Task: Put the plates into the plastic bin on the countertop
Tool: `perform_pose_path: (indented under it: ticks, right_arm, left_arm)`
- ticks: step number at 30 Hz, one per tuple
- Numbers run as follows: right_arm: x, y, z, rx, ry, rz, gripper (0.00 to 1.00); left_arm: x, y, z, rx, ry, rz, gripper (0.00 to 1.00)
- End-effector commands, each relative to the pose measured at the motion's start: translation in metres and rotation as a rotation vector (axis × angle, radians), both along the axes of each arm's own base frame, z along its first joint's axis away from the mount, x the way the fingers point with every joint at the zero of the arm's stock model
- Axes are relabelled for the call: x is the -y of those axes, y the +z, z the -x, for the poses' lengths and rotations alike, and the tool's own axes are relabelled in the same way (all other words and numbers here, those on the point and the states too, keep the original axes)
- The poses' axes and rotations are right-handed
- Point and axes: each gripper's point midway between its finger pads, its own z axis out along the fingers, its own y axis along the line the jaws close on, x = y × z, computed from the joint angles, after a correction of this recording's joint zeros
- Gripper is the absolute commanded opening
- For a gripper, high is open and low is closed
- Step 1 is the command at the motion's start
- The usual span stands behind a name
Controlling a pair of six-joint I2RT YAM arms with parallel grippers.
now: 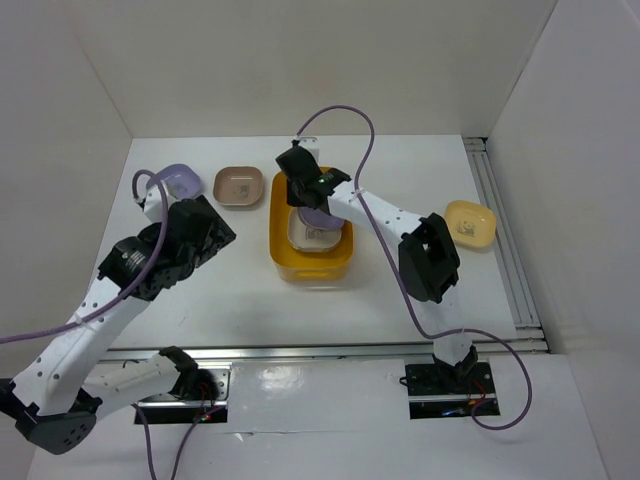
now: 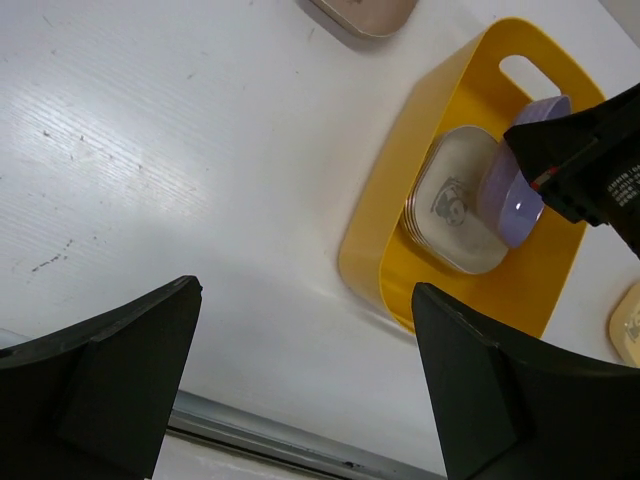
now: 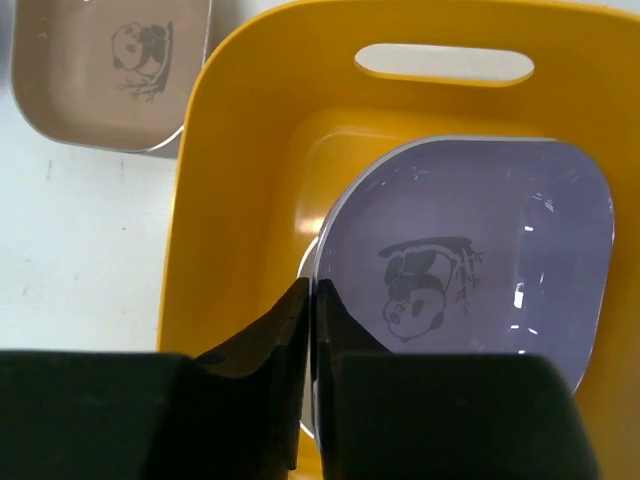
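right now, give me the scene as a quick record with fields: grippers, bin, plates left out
right gripper: shut on the rim of a lavender plate, held tilted over the stack in the plastic bin
left gripper: open, empty, above the countertop
in bin: stack of plates, pale plate on top
outside bin: brown-pink plate, second lavender plate, yellow plate

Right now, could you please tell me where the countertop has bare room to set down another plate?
Bare: the strip between the plastic bin and the near rail; also the back right corner behind the yellow plate. Crowded: the bin, where the right pincer holds a lavender plate.
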Motion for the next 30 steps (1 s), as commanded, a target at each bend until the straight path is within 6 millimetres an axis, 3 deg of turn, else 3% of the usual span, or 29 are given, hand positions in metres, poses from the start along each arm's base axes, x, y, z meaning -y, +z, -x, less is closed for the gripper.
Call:
perform_pose_path:
  ticks: [1, 2, 5, 7, 8, 9, 10, 11, 12, 13, 14, 15, 17, 18, 19, 20, 21, 22, 23, 25, 26, 27, 28, 30]
  right_arm:
    - [-0.019, 0.036, -0.005, 0.059, 0.021, -0.096, 0.22]
    - [-0.026, 0.041, -0.002, 0.063, 0.038, -0.109, 0.27]
    - [-0.037, 0.076, 0.005, 0.141, 0.073, -0.15, 0.77]
    - [-0.04, 0.101, 0.01, 0.184, 0.079, -0.169, 0.9]
    - [-0.042, 0.121, 0.019, 0.209, 0.092, -0.196, 0.91]
    - [-0.039, 0.132, 0.022, 0.228, 0.1, -0.198, 0.99]
    - [-0.04, 0.139, 0.029, 0.238, 0.118, -0.199, 0.99]
    - [-0.033, 0.139, 0.032, 0.239, 0.104, -0.187, 0.99]
    - [-0.025, 0.16, 0.045, 0.272, 0.113, -0.199, 0.99]
    - [-0.018, 0.167, 0.05, 0.286, 0.119, -0.2, 0.99]
    - [-0.015, 0.151, 0.061, 0.269, 0.132, -0.186, 0.99]
    - [0.001, 0.174, 0.073, 0.318, 0.144, -0.202, 0.99]
    - [0.002, 0.175, 0.094, 0.345, 0.199, -0.217, 0.99]
    - [0.011, 0.165, 0.111, 0.329, 0.249, -0.219, 0.99]
    - [0.011, 0.159, 0.122, 0.336, 0.301, -0.202, 0.99]
    - [0.016, 0.147, 0.135, 0.328, 0.359, -0.197, 0.99]
    - [0.018, 0.131, 0.137, 0.307, 0.361, -0.179, 0.99]
    - [0.022, 0.132, 0.146, 0.309, 0.389, -0.188, 0.99]
    - [0.026, 0.126, 0.149, 0.299, 0.39, -0.18, 0.99]
    - [0.029, 0.107, 0.166, 0.266, 0.436, -0.181, 0.99]
    - [0.031, 0.103, 0.17, 0.261, 0.444, -0.183, 0.99]
    - [0.029, 0.103, 0.174, 0.265, 0.445, -0.206, 0.99]
    - [0.031, 0.093, 0.183, 0.246, 0.476, -0.215, 0.99]
    - [0.031, 0.087, 0.189, 0.242, 0.486, -0.213, 0.99]
  left_arm:
    - [-0.001, 0.006, -0.012, -0.011, -0.026, -0.026, 1.0]
    - [-0.008, 0.008, -0.02, -0.003, -0.002, -0.037, 1.0]
    - [-0.016, 0.006, -0.044, -0.01, 0.029, -0.022, 1.0]
    - [-0.03, 0.003, -0.061, -0.034, 0.057, -0.012, 1.0]
    - [-0.035, 0.001, -0.068, -0.039, 0.066, -0.007, 1.0]
    - [-0.041, 0.005, -0.079, -0.02, 0.074, -0.002, 1.0]
    - [-0.044, 0.003, -0.086, -0.019, 0.078, 0.011, 1.0]
    - [-0.061, 0.001, -0.098, -0.02, 0.134, 0.02, 1.0]
    - [-0.069, -0.001, -0.104, -0.019, 0.146, 0.024, 1.0]
    - [-0.075, 0.004, -0.119, 0.027, 0.161, 0.046, 1.0]
    - [-0.092, 0.0, -0.126, 0.021, 0.197, 0.069, 1.0]
    - [-0.099, -0.009, -0.138, 0.0, 0.221, 0.085, 1.0]
    - [-0.114, -0.009, -0.157, 0.013, 0.267, 0.117, 1.0]
    - [-0.13, -0.012, -0.165, 0.013, 0.311, 0.131, 1.0]
    - [-0.138, -0.03, -0.177, -0.034, 0.335, 0.145, 1.0]
    - [-0.151, -0.025, -0.187, -0.014, 0.361, 0.174, 1.0]
    - [-0.16, -0.028, -0.196, -0.014, 0.378, 0.175, 1.0]
    - [-0.167, -0.034, -0.203, -0.024, 0.395, 0.191, 1.0]
    - [-0.175, -0.056, -0.213, -0.073, 0.413, 0.193, 1.0]
    - [-0.192, -0.06, -0.229, -0.072, 0.438, 0.218, 1.0]
    - [-0.198, -0.07, -0.235, -0.093, 0.433, 0.215, 1.0]
    - [-0.206, -0.097, -0.245, -0.141, 0.434, 0.221, 1.0]
    - [-0.22, -0.1, -0.251, -0.145, 0.449, 0.215, 1.0]
    - [-0.23, -0.121, -0.256, -0.191, 0.443, 0.219, 0.98]
